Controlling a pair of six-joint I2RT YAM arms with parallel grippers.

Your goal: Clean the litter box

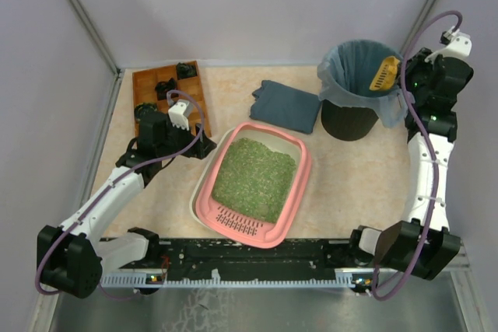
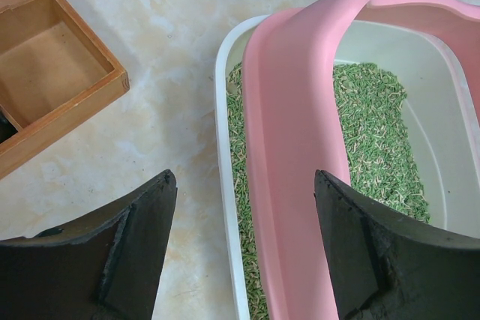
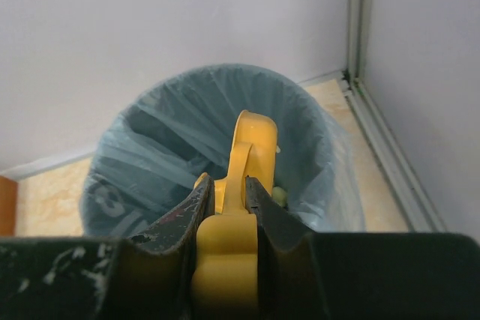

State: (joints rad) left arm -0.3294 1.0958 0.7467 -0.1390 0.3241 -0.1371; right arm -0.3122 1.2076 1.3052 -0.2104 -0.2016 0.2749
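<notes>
Much of my yellow scoop [image 3: 251, 140] is hidden: its handle is clamped tight in my right pincer [image 3: 229, 181], and its blade dips out of sight inside the blue-grey bag [image 3: 172, 140] lining a black bin [image 1: 350, 122] at the far right corner. A few pale lumps beside the blade are too blurred to identify. Dark items sit in the wooden compartment tray [image 1: 167, 87] at the far left, but I cannot make them out. My left pincer [image 2: 245, 185] is spread wide, one finger over bare tabletop [image 1: 350, 180] and the other over the green litter [image 2: 375, 125], straddling the left wall of the litter box [image 2: 292, 148]; whether either finger touches it I cannot tell. The box, a pink rim over a white inner tray, lies mid-tabletop at an angle, slotted grille towards my bases; the left wrist view cuts off its near end. The tabletop is beige and marbled, enclosed by plain pale walls. A folded dark blue-grey cloth [image 1: 286, 105] lies just beyond the box, between the wooden tray and the bin.
</notes>
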